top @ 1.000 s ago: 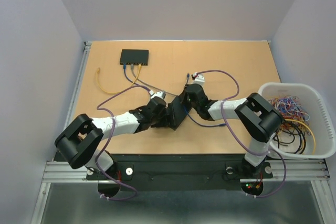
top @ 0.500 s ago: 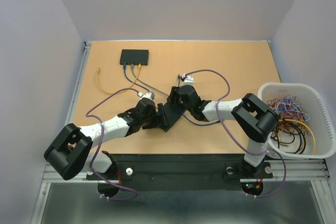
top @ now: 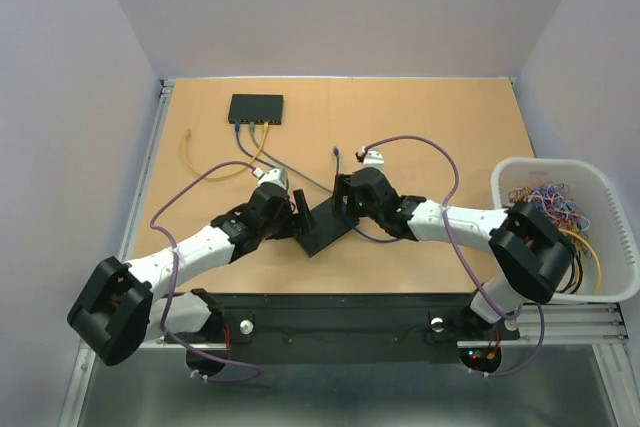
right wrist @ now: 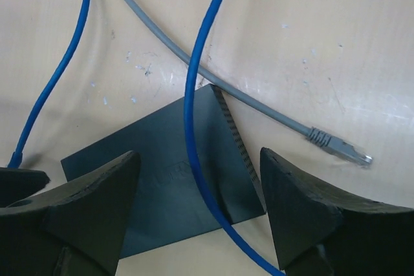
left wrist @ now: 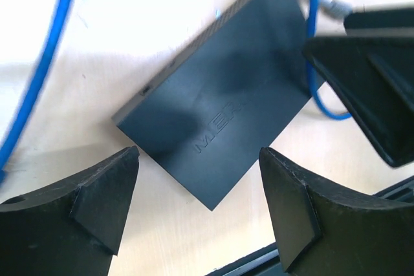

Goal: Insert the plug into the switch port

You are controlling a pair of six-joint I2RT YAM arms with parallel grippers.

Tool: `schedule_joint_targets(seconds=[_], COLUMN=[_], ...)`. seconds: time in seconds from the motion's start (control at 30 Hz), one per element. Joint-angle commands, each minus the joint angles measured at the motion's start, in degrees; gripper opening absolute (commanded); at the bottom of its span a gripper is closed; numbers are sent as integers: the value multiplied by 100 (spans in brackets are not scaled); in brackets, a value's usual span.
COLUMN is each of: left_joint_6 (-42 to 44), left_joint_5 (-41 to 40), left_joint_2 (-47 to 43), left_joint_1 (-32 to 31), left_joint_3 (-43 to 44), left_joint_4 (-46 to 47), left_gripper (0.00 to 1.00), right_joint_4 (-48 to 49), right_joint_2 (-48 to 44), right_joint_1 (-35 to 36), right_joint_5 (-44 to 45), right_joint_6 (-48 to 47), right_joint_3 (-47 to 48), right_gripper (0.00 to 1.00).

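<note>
Both arms stretch low from the near edge toward the middle of the counter [top: 450, 117], elbows out and wrists tipped down. They meet from either side over a dark switch [top: 325, 230], which lies flat and skewed, closer to the near edge than the far one. The left fingers [left wrist: 97, 201] are spread wide with nothing between them, hovering over one end of the switch. The right fingers [right wrist: 310, 208] are just as spread and empty above the other end.

A blue cable [right wrist: 197, 95] is draped across the switch's top. Just beyond it, a grey cable [right wrist: 259, 105] ends in a free plug [right wrist: 339, 148] lying on bare counter, near the switch but not touching it. The left wrist view shows the ports at a steep angle.

The switch looks light and likely to skid, so one arm should probably pinch it across its short sides. The plug looks small, hard and light, with a fragile clip and a springy cable. It is best taken by the body just behind the tip.

A second switch [top: 256, 108] sits toward the far left corner with cables in it.
</note>
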Motion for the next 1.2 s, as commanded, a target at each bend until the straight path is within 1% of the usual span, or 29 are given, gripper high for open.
schedule_joint_targets(seconds=[0.0,0.13,0.3,0.37,0.47,0.57,0.6,0.67,0.73,0.8,0.87,0.97,1.03,1.17], left_joint_6=[328,531,549,776,1162,1418,1445,1471,1568,1612,1665,1718,1735,1744], left_joint_5=[-274,-432,-652,-950,-1774,-1935,-1909,-1787,-1715,-1655,-1532,-1399,-1355,-1311], left_joint_2=[-385,-649,-1070,-1334,-1528,-1563,-1589,-1590,-1572,-1555,-1537,-1476,-1458,-1466], left_joint_1=[173,305,323,323,349,437,446,463,489,577,630,744,797,859], left_joint_3=[430,843,1528,1817,2074,2022,1908,1890,1890,1881,1854,1845,1846,1819], left_joint_4=[-414,-993,-1784,-2135,-2487,-2436,-2323,-2269,-2208,-2190,-2120,-2084,-2076,-2058], left_gripper=[86,86,86,87,89,90,90,90,90,90,90,90,90,90], right_joint_4=[-397,-424,-520,-564,-608,-941,-1003,-1266,-1451,-1715,-1891,-2023,-2103,-2164], right_joint_2=[-322,-358,-191,-16,379,863,1221,1583,2082,2375,2752,3034,3228,3422], right_joint_1=[44,27,-175,-315,-456,-536,-597,-676,-782,-896,-966,-1046,-1089,-1142], right_joint_5=[445,700,516,376,349,375,427,506,612,630,656,673,665,630], right_joint_6=[83,-84,-189,-198,-356,-435,-462,-453,-480,-506,-523,-594,-620,-594], right_joint_3=[-96,35,562,885,1404,1879,2238,2643,3250,3802,4077,4498,4614,4772], right_gripper=[80,79,76,74,72,71,70,69,68,65,62,60,60,54])
